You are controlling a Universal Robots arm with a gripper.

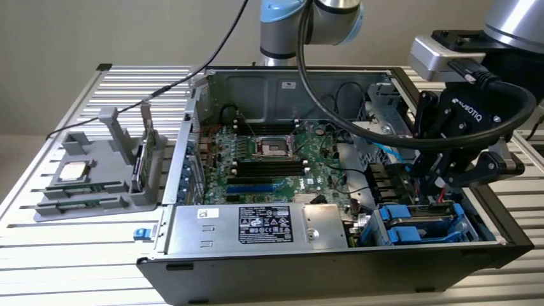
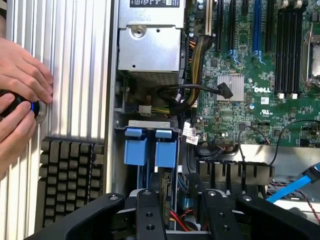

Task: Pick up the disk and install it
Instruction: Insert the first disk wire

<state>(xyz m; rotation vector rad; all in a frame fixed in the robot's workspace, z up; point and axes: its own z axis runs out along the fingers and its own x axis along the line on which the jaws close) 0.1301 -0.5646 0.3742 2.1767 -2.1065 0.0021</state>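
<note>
The disk (image 1: 422, 221), in its blue carrier, sits in the drive bay at the front corner of the open computer case (image 1: 340, 280), on the exterior view's right. The wrist view shows the disk's two blue tabs (image 2: 136, 150) at the bay mouth. My gripper (image 1: 445, 195) hangs just above the bay, over the disk's right part. Its black fingers (image 2: 146, 210) stand apart, and the gripper (image 2: 177, 200) shows nothing clamped between them, only a red wire and bay parts behind the gap.
A grey holder (image 1: 93, 185) on the exterior view's left carries a small silver chip (image 1: 72, 171) and a thin upright card (image 1: 146, 159). The power supply (image 1: 255, 226) and motherboard (image 1: 264, 159) lie beside the bay. A person's hands (image 2: 20, 80) rest on a dark knob (image 2: 24, 107) on the slatted table (image 2: 70, 75).
</note>
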